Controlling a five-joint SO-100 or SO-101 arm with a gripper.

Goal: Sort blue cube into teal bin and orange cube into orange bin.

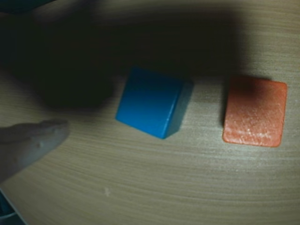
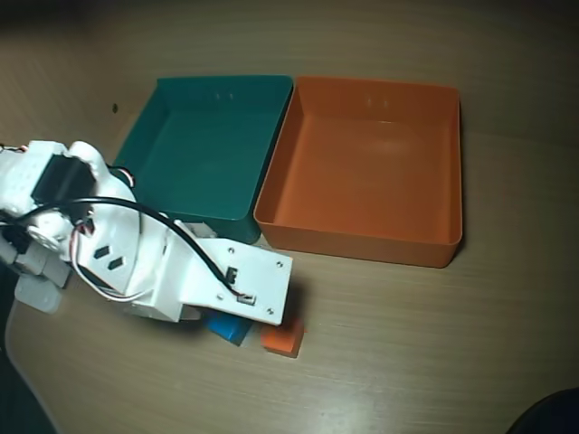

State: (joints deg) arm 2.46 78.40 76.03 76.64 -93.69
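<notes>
Task status: no sorting completed. Blue cube (image 1: 153, 108) and orange cube (image 1: 255, 111) both on the tabletop, close together but apart in the wrist view, partly hidden beneath the arm in the overhead view. Teal bin (image 2: 210, 154) and orange bin (image 2: 371, 163) empty, side by side and touching, just beyond the cubes. Gripper: only one pale fingertip (image 1: 35, 143) visible, beside the blue cube, gripping nothing; jaw state cannot be told. Surface: light wood-grain table (image 2: 434, 362). Surroundings dim, with heavy shadow.
</notes>
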